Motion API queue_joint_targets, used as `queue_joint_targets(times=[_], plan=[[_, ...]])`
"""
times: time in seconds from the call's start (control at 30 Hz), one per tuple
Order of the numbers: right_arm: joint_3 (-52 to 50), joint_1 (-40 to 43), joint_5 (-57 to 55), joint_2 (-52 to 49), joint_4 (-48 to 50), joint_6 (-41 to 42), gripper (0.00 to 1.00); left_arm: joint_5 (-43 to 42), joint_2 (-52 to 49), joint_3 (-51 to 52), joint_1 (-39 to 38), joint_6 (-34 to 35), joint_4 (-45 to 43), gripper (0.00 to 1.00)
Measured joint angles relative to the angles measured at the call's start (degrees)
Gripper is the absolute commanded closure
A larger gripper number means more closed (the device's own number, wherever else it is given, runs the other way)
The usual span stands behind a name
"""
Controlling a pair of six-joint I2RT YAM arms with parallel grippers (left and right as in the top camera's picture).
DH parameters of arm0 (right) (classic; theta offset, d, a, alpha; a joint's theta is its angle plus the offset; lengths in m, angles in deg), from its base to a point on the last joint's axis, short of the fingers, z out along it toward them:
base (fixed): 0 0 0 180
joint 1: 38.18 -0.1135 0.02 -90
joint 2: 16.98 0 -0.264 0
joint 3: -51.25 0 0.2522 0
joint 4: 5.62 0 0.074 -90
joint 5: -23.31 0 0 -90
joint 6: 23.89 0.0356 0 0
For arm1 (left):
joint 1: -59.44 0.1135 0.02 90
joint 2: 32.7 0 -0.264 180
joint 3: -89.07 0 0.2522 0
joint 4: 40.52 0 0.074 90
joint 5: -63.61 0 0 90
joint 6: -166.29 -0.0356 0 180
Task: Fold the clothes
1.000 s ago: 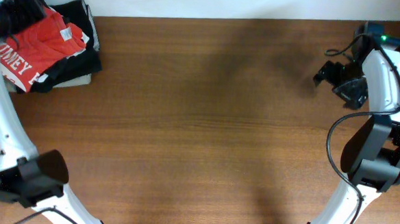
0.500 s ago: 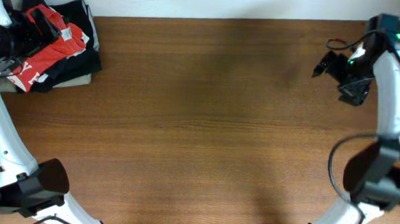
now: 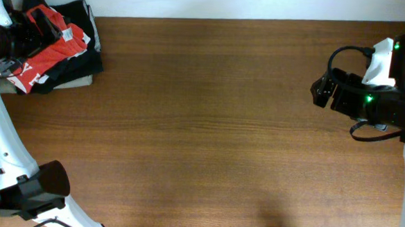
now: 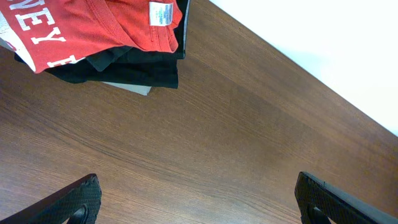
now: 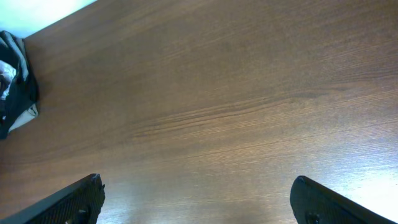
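Observation:
The clothes, a red-orange T-shirt (image 3: 53,43) with white lettering, lie bunched on top of a pile at the table's far left corner. The left wrist view shows the T-shirt (image 4: 81,28) at the top left, with its white neck label (image 4: 160,12) facing up. My left gripper (image 3: 44,25) hovers over the pile, open and holding nothing. In its own view the left gripper (image 4: 198,180) spans bare wood, apart from the shirt. My right gripper (image 3: 322,88) stands open and empty at the far right, and its own view shows the right gripper (image 5: 197,181) over bare table.
Under the red shirt lies a black shirt (image 3: 87,59), with a grey-olive folded garment (image 3: 79,83) beneath it. The pile (image 5: 15,87) shows small at the left edge of the right wrist view. The table's far edge (image 4: 292,59) meets a white wall.
The left gripper opened wide over the pile and shifted slightly toward the front. The right arm swung round, bringing its gripper higher.

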State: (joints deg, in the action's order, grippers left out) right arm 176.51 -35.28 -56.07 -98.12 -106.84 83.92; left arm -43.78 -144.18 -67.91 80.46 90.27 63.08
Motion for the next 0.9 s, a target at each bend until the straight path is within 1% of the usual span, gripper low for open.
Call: queue_joint_targets(times=[0.13,0.23,0.4,0.5,0.6,0.67,0.7,0.73,0.8,0.87,0.9], plan=[[0.0,0.0,0.0,-0.85,0.0,-0.02,0.01,-0.02,0.0,0.0,0.0,0.0,0.0,0.01],[-0.02,0.0,-0.07,-1.25,-2.29,-1.79,0.01,-0.02,0.0,0.0,0.0,0.0,0.0,0.01],[-0.02,-0.74,1.79,-1.27,-2.23,-3.21,0.01,-0.02,0.0,0.0,0.0,0.0,0.0,0.01],[-3.58,-2.71,0.39,1.51,2.99,-3.5,0.01,-0.04,0.0,0.0,0.0,0.0,0.04,0.01],[-15.45,-3.54,-0.92,12.0,13.11,-3.82,0.01,-0.09,0.0,0.0,0.0,0.0,0.09,0.01],[-28.87,-3.54,-1.31,22.91,22.56,-4.15,0.01,-0.15,0.0,0.0,0.0,0.0,0.07,0.01],[-33.44,-3.54,-1.46,26.18,25.94,-4.13,0.01,-0.22,0.0,0.0,0.0,0.0,0.11,0.01],[-42.27,-3.58,-1.53,31.58,33.42,-4.24,0.01,-0.24,0.0,0.0,0.0,0.0,0.04,0.01],[-58.16,-3.61,-1.03,40.68,44.81,-4.28,0.01,-0.26,0.0,0.02,0.0,0.0,0.17,0.01],[-70.62,-3.65,0.55,47.93,53.81,-4.31,0.01,-0.24,0.02,0.02,0.0,0.0,0.13,0.01],[-75.25,-3.65,1.4,51.06,57.59,-4.33,0.01,-0.24,0.02,0.0,0.0,0.0,0.13,0.01]])
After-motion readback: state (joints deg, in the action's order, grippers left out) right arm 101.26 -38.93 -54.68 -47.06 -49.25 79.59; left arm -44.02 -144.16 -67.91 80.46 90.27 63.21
